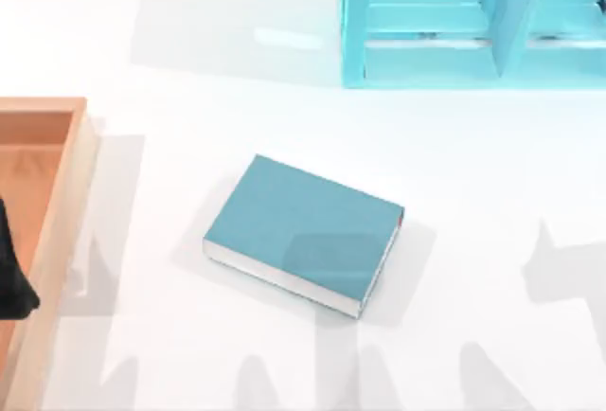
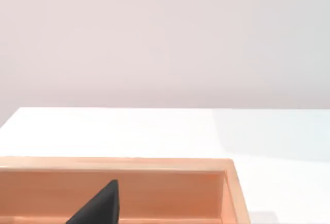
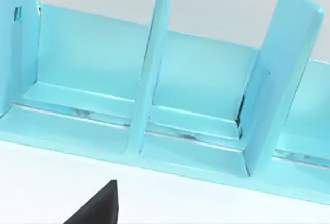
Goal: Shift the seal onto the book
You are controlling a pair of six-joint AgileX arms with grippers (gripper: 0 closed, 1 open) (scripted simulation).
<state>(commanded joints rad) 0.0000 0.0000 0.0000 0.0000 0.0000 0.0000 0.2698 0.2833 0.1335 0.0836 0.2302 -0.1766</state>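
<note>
Book (image 1: 301, 233) flat on white counter (image 1: 189, 98), roughly centre, slightly toward near side; teal cover up, white page edges along near-left side, bit of red at far-right corner; rotated, long edges running diagonal. Seal not located; position can't be told.

Wooden tray (image 1: 59, 212) at left edge of counter, light-wood rim, orange-brown interior; well apart from book. Light-blue shelf unit (image 1: 426, 61) at far side, right of centre, upright dividers between compartments; well apart from book.

Left arm: dark part (image 1: 14, 278) at far-left edge of top view, over tray interior. Left wrist view: dark fingertip (image 2: 100, 206) above tray inner floor, tray wall (image 2: 113, 164) beyond it, white counter and pale wall further back; jaws apart or together – can't tell.

Right wrist view: dark fingertip (image 3: 98, 206) over white counter, facing shelf unit (image 3: 154, 69) at close range; three compartments partly visible, dividers tilted in view; jaws apart or together – can't tell.

Grey arm shadows on counter along near edge and at right.
</note>
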